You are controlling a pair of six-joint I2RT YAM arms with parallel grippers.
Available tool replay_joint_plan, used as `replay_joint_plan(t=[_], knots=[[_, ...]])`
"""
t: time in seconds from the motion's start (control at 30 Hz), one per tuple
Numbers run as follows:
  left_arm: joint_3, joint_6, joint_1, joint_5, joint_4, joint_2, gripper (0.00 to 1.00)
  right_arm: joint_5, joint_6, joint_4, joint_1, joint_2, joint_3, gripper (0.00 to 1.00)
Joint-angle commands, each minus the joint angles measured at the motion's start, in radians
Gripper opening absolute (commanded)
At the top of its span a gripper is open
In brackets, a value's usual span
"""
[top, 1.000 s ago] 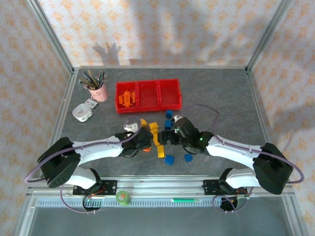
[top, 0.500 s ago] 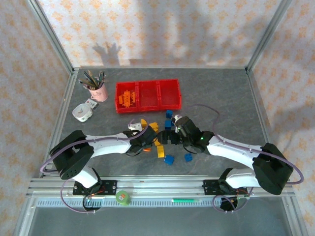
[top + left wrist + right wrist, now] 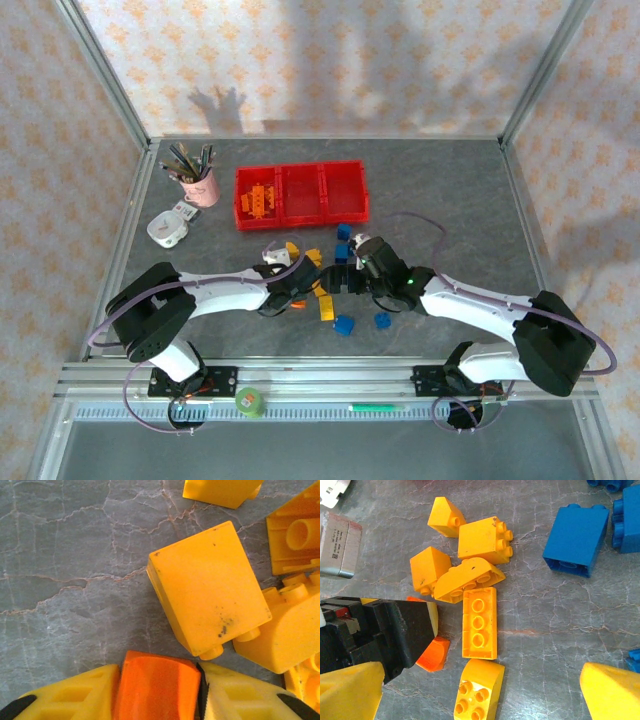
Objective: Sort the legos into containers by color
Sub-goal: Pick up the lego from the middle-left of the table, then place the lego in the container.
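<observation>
Left gripper: the left gripper (image 3: 159, 700) is clamped on an orange brick (image 3: 157, 675), low over the grey worktop (image 3: 75, 555) and just beside a scuffed yellow brick (image 3: 207, 587); from overhead it sits at the left edge of the loose pile
Containers: the red tray (image 3: 300, 165) of three joined bins lies toward the far side, well apart from the pile; its left bin holds orange pieces (image 3: 262, 200), while the middle and right bins look bare from overhead
Pile: yellow bricks (image 3: 470, 562) cluster at centre, the scuffed yellow one (image 3: 480, 622) nearest the held piece; blue bricks (image 3: 576, 539) lie to the right
Right gripper: the right gripper (image 3: 482, 692) hangs wide open over the pile, holding nothing, close to the left one
Step in hand: by the look of it, picking an orange brick meant for the left bin
Next move: likely a straight lift clear of the yellow neighbours, then a carry away from the bases to the left bin, releasing above its low wall
Edges and room: a pink pen cup (image 3: 200, 188) and a white object (image 3: 168, 228) stand left of the tray, near that route; the two wrists nearly meet over the pile, so crowding there is the risk; the right half of the worktop lies open
</observation>
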Motion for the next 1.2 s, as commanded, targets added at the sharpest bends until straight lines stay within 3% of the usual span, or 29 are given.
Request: replay_joint_plan(t=[0.0,0.5,0.7,0.97,1.17], knots=[[0.012,0.02,-0.01,-0.013,0.017,0.002,0.39,0.001,-0.008,0.019,-0.007,-0.016,-0.01,1.0],[-0.02,0.036,-0.01,-0.075,-0.075,-0.152,0.33,-0.009,0.004,0.011,-0.006,-0.039,0.036,1.0],[0.036,0.079,0.008,-0.17,-0.189,-0.254,0.33,-0.005,0.018,0.005,-0.009,-0.053,0.091,1.0],[0.167,0.273,0.215,-0.192,-0.188,-0.299,0.33,0.015,0.071,0.007,-0.068,-0.039,0.142,1.0],[0.331,0.416,0.384,-0.176,-0.122,-0.185,0.33,0.006,0.085,0.02,-0.1,-0.015,0.162,1.0]])
